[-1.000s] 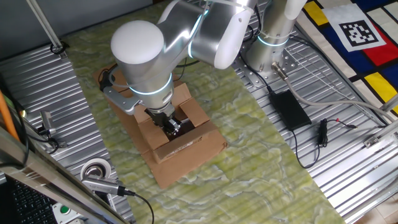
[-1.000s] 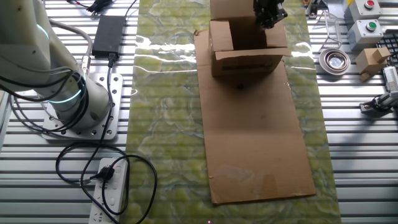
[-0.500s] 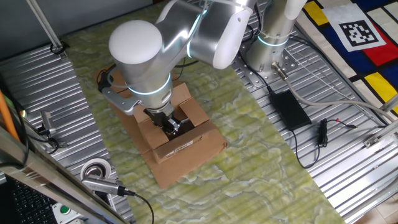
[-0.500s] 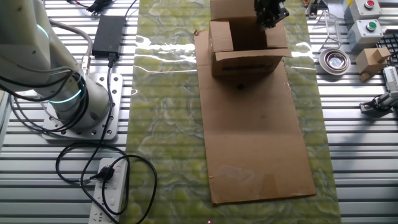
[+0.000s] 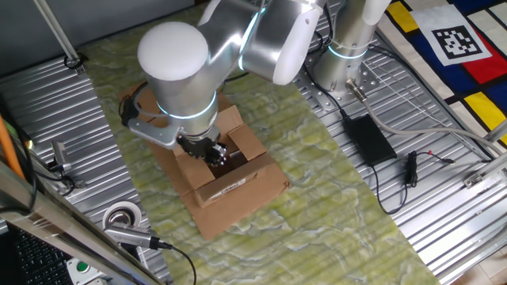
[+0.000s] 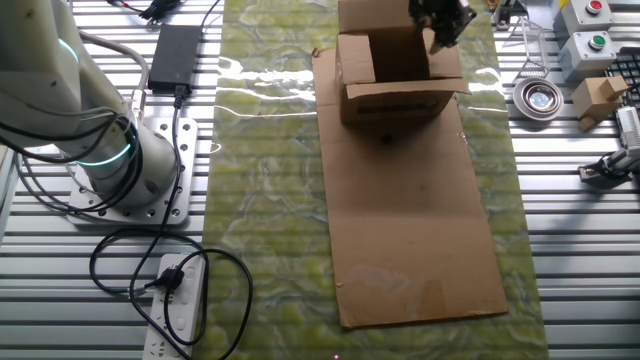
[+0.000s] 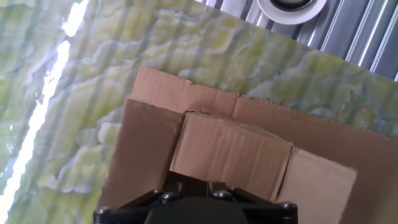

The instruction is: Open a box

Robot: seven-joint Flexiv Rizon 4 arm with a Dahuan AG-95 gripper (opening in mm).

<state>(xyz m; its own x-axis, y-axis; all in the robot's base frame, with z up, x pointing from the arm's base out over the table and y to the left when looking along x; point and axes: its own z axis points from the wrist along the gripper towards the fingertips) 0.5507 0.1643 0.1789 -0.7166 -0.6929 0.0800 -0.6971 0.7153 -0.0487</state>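
Hand view shows the small brown cardboard shipping box (image 7: pixel 230 152) right under my black two-finger gripper (image 5: pixel 212 152); my fingers are hidden, so I cannot tell how wide they stand. One box only, standing at the far end of the large flat brown cardboard sheet (image 6: pixel 415 220) on the green marbled mat (image 6: pixel 270 200). From the other fixed view my gripper sits over the box's right-hand flap, with the opening to its left; I judge that flap goes outward next. One silver tape roll (image 6: pixel 538 96) lies well apart
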